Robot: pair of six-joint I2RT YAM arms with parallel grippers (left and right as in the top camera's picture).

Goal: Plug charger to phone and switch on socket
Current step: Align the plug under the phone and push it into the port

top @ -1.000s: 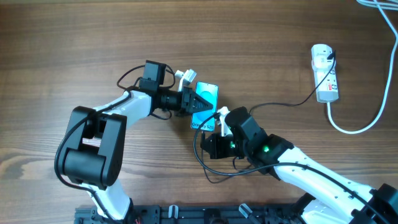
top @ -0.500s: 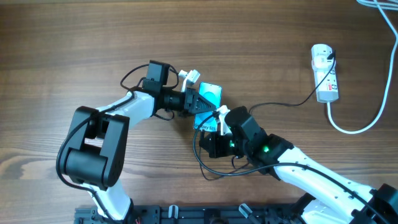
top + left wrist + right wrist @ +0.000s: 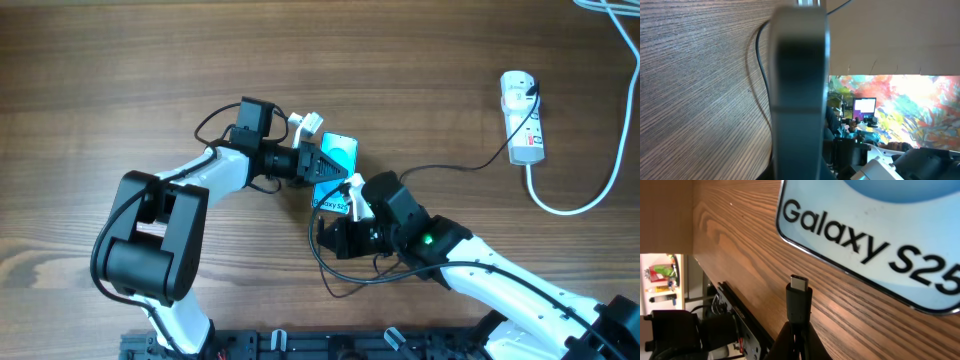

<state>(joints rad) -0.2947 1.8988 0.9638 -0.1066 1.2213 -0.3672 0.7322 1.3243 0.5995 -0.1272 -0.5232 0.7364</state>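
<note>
While my left fingers (image 3: 318,162) clamp the stiff, slippery phone (image 3: 341,150), my right fingers (image 3: 789,341) pinch the limp charger (image 3: 799,302) just behind its plug.

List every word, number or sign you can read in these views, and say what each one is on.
"Galaxy S25": on the phone screen, right wrist view; the frame edge cuts it off there.
Red marks on the socket: too small to read.
Background monitor, left wrist view: blurred, unreadable.
</note>
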